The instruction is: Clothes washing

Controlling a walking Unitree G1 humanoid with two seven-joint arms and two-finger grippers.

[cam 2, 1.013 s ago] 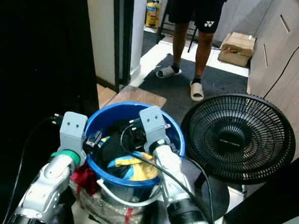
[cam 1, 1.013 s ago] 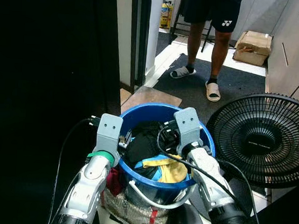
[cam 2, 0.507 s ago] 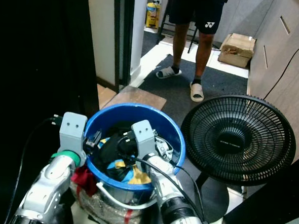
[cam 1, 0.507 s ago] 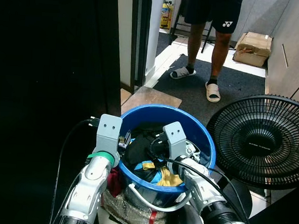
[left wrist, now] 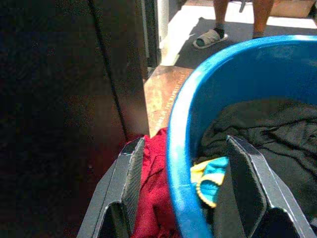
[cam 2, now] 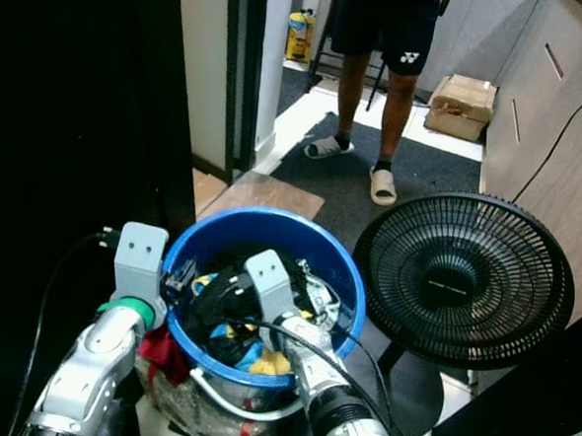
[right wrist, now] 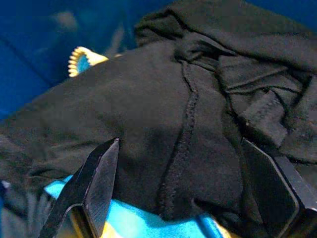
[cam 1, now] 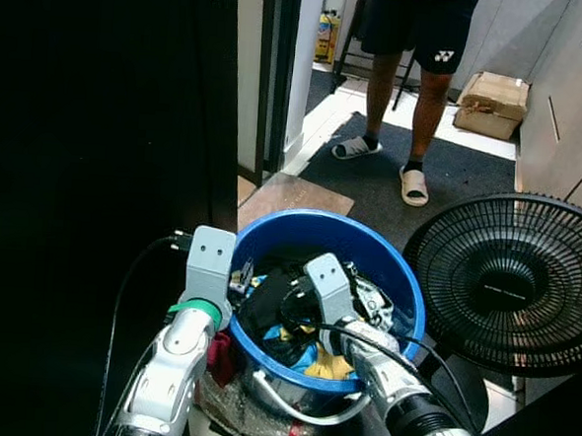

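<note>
A blue bucket (cam 1: 398, 276) stands in front of me, filled with clothes: a black garment (cam 1: 270, 288) on top and a yellow and teal cloth (cam 1: 327, 365) under it. My right gripper (right wrist: 184, 191) is down inside the bucket, open, with its two fingers spread just above the black garment (right wrist: 163, 124). My left gripper (left wrist: 188, 198) is open at the bucket's left side, one finger outside the blue rim (left wrist: 179, 148) and one inside it. A red cloth (left wrist: 154, 198) hangs outside the rim, beside the outer finger.
A black floor fan (cam 1: 514, 283) stands close on the right of the bucket. A person in shorts and sandals (cam 1: 413, 87) stands on the dark mat ahead, a cardboard box (cam 1: 492, 92) beside them. A dark wall (cam 1: 77, 165) closes the left side. A wrapped bundle (cam 1: 249, 415) lies under the bucket.
My right gripper has moved from above the bucket's right rim down and leftward into the clothes. The left gripper has stayed at the rim. The camera has shifted slightly.
</note>
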